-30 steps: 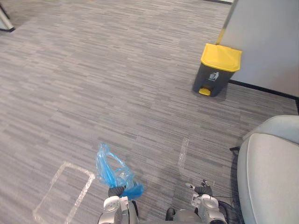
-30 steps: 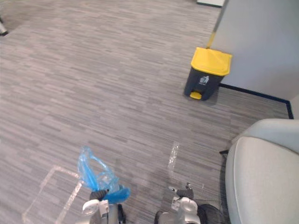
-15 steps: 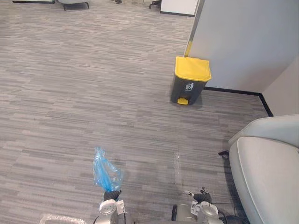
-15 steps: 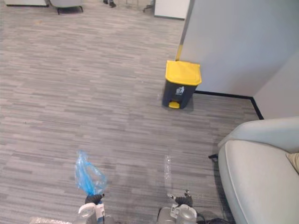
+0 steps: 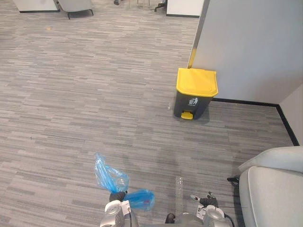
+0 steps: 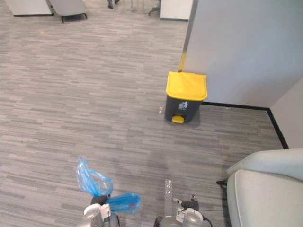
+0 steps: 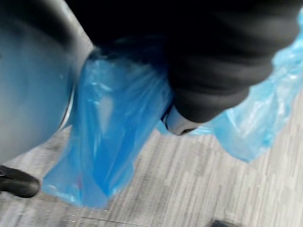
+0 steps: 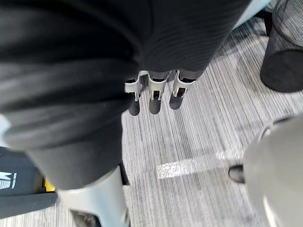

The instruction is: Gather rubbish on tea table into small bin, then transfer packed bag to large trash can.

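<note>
Blue bag (image 5: 110, 176), neck inside left hand (image 5: 116, 196)

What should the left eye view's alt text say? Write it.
The left hand holds a blue plastic bag above grey carpet; a dark bin with a yellow lid stands ahead against a wall, closed. The right hand hangs empty.

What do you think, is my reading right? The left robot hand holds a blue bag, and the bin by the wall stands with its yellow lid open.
One detail is wrong. The yellow lid is shut and lies flat on the bin, as the left eye view shows. The rest holds: the left robot hand grips the blue bag, and the bin stands by the wall.
</note>
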Controlling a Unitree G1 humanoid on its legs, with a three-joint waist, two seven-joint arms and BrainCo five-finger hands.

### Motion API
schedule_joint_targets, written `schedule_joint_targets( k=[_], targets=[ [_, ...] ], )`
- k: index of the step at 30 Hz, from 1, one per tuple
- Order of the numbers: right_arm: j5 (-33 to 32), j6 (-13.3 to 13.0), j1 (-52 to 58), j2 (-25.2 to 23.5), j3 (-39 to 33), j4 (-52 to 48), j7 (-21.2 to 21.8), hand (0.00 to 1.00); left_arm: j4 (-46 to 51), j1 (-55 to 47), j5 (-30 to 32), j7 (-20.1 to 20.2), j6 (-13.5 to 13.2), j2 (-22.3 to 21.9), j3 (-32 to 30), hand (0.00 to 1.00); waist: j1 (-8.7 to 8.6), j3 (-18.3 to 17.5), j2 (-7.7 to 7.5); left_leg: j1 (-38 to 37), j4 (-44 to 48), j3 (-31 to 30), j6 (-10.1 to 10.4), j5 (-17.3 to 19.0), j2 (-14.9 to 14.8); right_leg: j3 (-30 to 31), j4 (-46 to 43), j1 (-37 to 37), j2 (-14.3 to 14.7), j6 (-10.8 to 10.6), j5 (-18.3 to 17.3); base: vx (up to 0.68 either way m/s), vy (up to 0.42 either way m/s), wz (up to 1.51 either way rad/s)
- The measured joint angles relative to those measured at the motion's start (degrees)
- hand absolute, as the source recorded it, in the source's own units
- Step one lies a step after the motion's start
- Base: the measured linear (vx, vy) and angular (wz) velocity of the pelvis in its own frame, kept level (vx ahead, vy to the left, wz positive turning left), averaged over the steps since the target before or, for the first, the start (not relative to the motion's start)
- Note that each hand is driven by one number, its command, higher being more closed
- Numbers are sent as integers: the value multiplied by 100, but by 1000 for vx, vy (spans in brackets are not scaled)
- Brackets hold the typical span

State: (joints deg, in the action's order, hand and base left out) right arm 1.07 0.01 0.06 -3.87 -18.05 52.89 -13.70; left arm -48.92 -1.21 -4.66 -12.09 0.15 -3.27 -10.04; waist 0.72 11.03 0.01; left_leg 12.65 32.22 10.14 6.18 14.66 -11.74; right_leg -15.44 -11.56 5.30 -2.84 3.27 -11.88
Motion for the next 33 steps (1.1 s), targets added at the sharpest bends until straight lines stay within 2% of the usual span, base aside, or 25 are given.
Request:
schedule_joint_targets(
  k=[1, 2, 3, 4, 6, 7, 8, 10, 12, 14, 15, 16, 17, 18, 19, 20, 23, 24, 25, 26, 28, 30, 31, 32, 33],
  targets=[
    [2, -3, 55, -11, -4, 2, -3, 0, -8, 0, 2, 0, 3, 0, 20, 100, 1, -25, 30, -79, -971, -219, -95, -345, 238, 148, 84, 75, -23, -181, -21, 266, 238, -69],
    [3, 4, 50, 3, -7, 43, 0, 0, -41, -40, 7, -2, 3, 10, 44, 100, 29, -88, 23, -120, -1212, -375, -166, -812, 402, 406, 71, 85, -44, -420, -129, 266, 238, -61],
    [-4, 29, 48, 2, 35, 55, 6, 0, -64, -34, 7, -8, 7, 36, 33, 100, 34, -136, -35, -140, -1222, -341, -196, -787, 456, 469, 66, 83, -120, -452, -148, 295, 214, -54],
    [8, 31, 115, -23, 15, 45, 15, 0, -130, 11, 9, -13, 12, 56, 43, 100, 30, -222, -195, -235, -1245, -93, -285, -581, 589, 577, -40, 72, -358, -600, -238, 325, 191, -50],
    [18, 33, 131, -37, 13, 35, 17, 0, -164, 8, 18, -11, 17, 18, 50, 100, 117, -228, -209, -487, -1204, 178, -372, -318, 674, 813, -733, -171, -567, -695, -296, 323, 235, -70],
    [16, 43, 162, -27, 60, 10, 39, 0, -197, -3, 21, -12, 20, 34, 123, 100, 114, -229, -196, -711, -1258, 338, -435, -182, 725, 937, -1707, -557, -713, -770, -268, 241, 221, -50],
    [28, 20, 160, -8, 56, -55, 46, 0, -252, -3, 44, -16, 30, 93, 285, 100, 67, -215, -171, -934, -1319, 395, -490, -71, 816, 1057, -2749, -1020, -876, -973, -97, 247, 199, -35],
    [65, 11, 156, -7, 30, -55, 54, 0, -302, -26, 74, -21, 31, 152, 328, 100, -33, -227, -200, -1216, -1332, 366, -533, 90, 837, 1080, -3768, -1396, -916, -961, -98, 325, 102, 15],
    [110, -3, 150, 0, 20, -51, 64, 0, -365, -28, 115, -21, 38, 193, 318, 100, -38, -236, -223, -1531, -1480, 328, -527, 172, 833, 988, -4138, -1711, -828, -904, -278, 354, 1, 24],
    [122, -12, 83, 28, -2, -47, 78, 0, -411, -23, 116, -20, 37, 198, 314, 100, -76, -213, -158, -1977, -1870, 329, -517, 166, 756, 633, -3564, -2031, -678, -756, -487, 385, -92, 12],
    [122, -13, 72, 45, 0, -47, 83, 0, -414, -21, 116, -20, 36, 198, 315, 100, -82, -203, -136, -2048, -1924, 328, -513, 164, 722, 563, -3350, -2076, -639, -732, -491, 373, -138, 9],
    [123, -17, 7, 90, -2, -45, 97, 0, -428, -2, 117, -19, 27, 207, 317, 100, -103, -181, -60, -2187, -2064, 326, -502, 157, 598, 331, -2642, -2210, -517, -644, -412, 378, -151, 16],
    [129, -5, -35, 111, 3, 8, 111, 0, -507, 13, 117, -12, 17, 271, 345, 100, -107, -178, -84, -2325, -2173, 269, -444, 144, 578, 178, -1610, -2180, -431, -563, 76, 393, -157, 19],
    [132, -4, -7, 102, 4, 54, 115, 0, -536, 11, 117, -9, 19, 307, 350, 100, -110, -181, -155, -2382, -2192, 201, -394, 146, 664, 173, -1205, -2136, -438, -467, 451, 416, -184, 16],
    [140, -3, -46, 182, -44, 97, 134, 0, -700, 54, 117, -13, 29, 278, 315, 100, -107, -130, -33, -2529, -2190, -13, -287, 182, 501, 112, -1377, -2045, -353, -256, 582, 411, -214, 10],
    [141, -5, -62, 234, -129, 150, 128, 0, -703, 34, 116, -7, 18, 212, 300, 100, -105, -148, 45, -2510, -2063, -147, -170, 108, 428, 84, -1403, -2002, -290, -245, 369, 406, -237, 8],
    [131, 16, -56, 297, -198, 187, 126, 0, -672, 23, 115, -5, 17, 161, 190, 100, -124, -138, 192, -1958, -681, -419, 50, -26, 150, -71, -1277, -1696, -124, -143, 23, 362, -237, 15],
    [131, 25, -11, 302, -189, 183, 118, 0, -591, 15, 114, -2, 18, 108, 74, 100, -139, -121, 217, -1481, 454, -612, 311, -208, -47, -133, -996, -1321, 22, -89, -30, 412, -208, 19],
    [121, 37, 35, 280, -112, 191, 90, 0, -422, -18, 108, 7, 11, 66, -8, 100, -72, -79, 164, -1132, 1379, -591, 379, -137, -209, -140, -722, -894, 137, -23, -67, 415, -176, 5],
    [118, 39, 38, 265, -80, 191, 85, 0, -378, -16, 107, 8, 9, 67, -9, 100, -53, -75, 148, -1050, 1544, -571, 410, -108, -215, -139, -659, -790, 148, -7, -80, 462, -124, -22],
    [111, 42, -4, 168, 25, 197, 58, 0, -248, -14, 107, 10, 3, 53, -12, 100, -21, -39, 49, -632, 1621, -358, 252, 92, -185, -52, -347, -319, 179, 19, -95, 376, -63, -34],
    [101, 43, -53, 98, 19, 195, 48, 0, -167, 16, 108, 11, -2, 12, -11, 100, -4, -33, 21, -372, 1057, -149, 184, 217, -82, 104, -183, -126, 138, 7, -88, 270, 43, -46],
    [97, 39, -61, 37, 8, 192, 25, 0, -155, 30, 109, 19, 3, 4, 4, 100, -2, -12, -13, -271, 229, -132, 137, 176, 107, 195, -126, -40, 46, -7, -83, 299, 126, -50],
    [84, 35, -57, 23, 3, 176, 16, 0, -158, 45, 112, 18, 8, 3, 9, 100, -1, -3, -6, -273, -683, -151, -90, -84, 290, 292, -65, 75, -39, -112, -94, 296, 156, -49],
    [73, 33, -45, 28, 4, 174, 13, 0, -164, 43, 113, 17, 11, 2, 20, 100, 0, -9, 1, -272, -976, -162, -115, -279, 342, 332, -46, 111, -44, -198, -104, 374, 243, -53]
  ],
)
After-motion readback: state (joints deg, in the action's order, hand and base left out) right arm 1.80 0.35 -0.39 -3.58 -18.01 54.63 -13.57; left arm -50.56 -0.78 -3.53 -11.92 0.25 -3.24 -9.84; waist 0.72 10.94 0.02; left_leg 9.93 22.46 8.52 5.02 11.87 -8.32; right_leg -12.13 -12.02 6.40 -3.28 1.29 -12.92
